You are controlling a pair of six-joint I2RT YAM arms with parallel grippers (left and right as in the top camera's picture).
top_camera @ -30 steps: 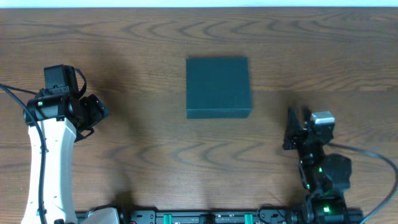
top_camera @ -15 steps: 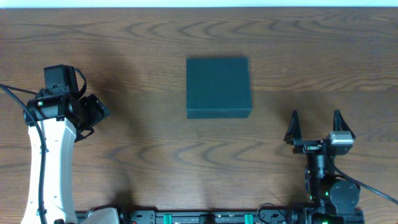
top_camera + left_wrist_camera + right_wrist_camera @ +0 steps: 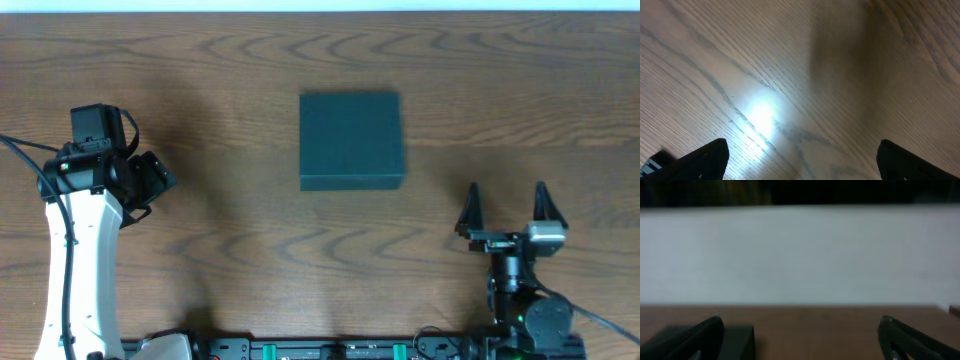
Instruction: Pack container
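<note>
The closed container (image 3: 352, 140) sits mid-surface, lid down. My right end effector (image 3: 506, 208) is in motion nearer than its right corner, fully spread and empty; my left end effector (image 3: 150, 180), far to its left, likewise gapes empty.

Readable text: I found none in any of the three views.
Container (image 3: 351, 140): I saw a plain dark lid and front wall, with no label, brand or number on them.
Table (image 3: 250, 60): I saw only wood grain, no sign or marking.
Right arm base (image 3: 527, 320): small green lights glowed there, but I could read no lettering beside them.
Left arm (image 3: 80, 270): its white casing carried no print that I could make out.
Right wrist view: too blurred for me to read anything.
</note>
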